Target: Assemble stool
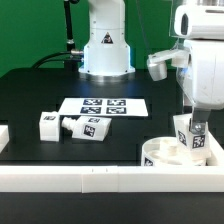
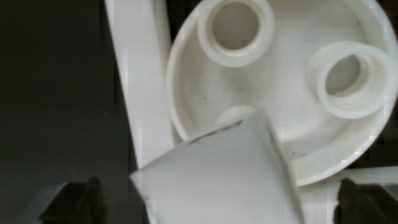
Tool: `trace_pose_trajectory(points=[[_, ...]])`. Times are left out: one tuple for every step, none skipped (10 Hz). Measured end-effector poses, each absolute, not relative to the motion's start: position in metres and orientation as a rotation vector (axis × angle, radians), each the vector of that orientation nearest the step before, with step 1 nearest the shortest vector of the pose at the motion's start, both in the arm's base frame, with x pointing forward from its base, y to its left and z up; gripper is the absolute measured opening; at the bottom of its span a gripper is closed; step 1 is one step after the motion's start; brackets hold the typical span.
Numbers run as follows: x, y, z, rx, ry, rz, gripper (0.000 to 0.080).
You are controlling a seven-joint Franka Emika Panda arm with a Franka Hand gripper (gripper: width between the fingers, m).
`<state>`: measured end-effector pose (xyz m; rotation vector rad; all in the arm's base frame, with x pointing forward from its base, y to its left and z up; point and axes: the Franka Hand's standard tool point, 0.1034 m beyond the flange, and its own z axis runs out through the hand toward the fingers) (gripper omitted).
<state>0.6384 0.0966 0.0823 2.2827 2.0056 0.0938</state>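
Note:
The round white seat [image 1: 163, 154] lies at the front of the exterior view's right, against the border rail, its sockets facing up. My gripper [image 1: 193, 126] is open around one white tagged leg [image 1: 195, 139], which stands upright over the seat's right part. In the wrist view the leg [image 2: 217, 168] stands between my dark fingers [image 2: 77, 203], a gap on each side, with the seat [image 2: 285, 100] and two of its round sockets beyond. Whether the leg touches the seat I cannot tell. Two more tagged legs [image 1: 50, 123] [image 1: 88, 127] lie on the black table at the left.
The marker board [image 1: 103, 105] lies flat mid-table. A long white border rail [image 1: 70, 180] runs along the front edge and also shows beside the seat in the wrist view [image 2: 134, 60]. The robot base [image 1: 105, 45] stands at the back.

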Motion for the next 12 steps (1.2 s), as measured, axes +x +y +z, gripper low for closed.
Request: trace_pose_trajectory(points=[[0.6378,0.0965,0.0812,2.287,2.001,0.092,0.0648],[0.6377,0.0957,0.0808,2.289,2.0,0.091,0.0521],[0.6377,0.0942,0.0806,2.291,1.998,0.089,0.0383],[0.6381,0.0922,0.0811,2.295,1.995,0.088,0.034],[0.6385,0.0901,0.0811,2.297,1.991,0.088,0.034],[0.6388,0.0879,0.0812,2.301,1.986,0.088,0.034],[0.6388,0.0879,0.0812,2.305,1.983,0.088,0.034],[0.6388,0.0877,0.0812,2.332,1.952,0.09,0.034],[0.6388,0.0879,0.0812,2.373,1.905,0.094,0.034],[0.6388,0.0879,0.0812,2.474,1.778,0.102,0.034],[0.6383,0.0879,0.0809,2.591,1.611,0.111,0.034],[0.6371,0.0893,0.0806,2.725,1.388,0.127,0.034]])
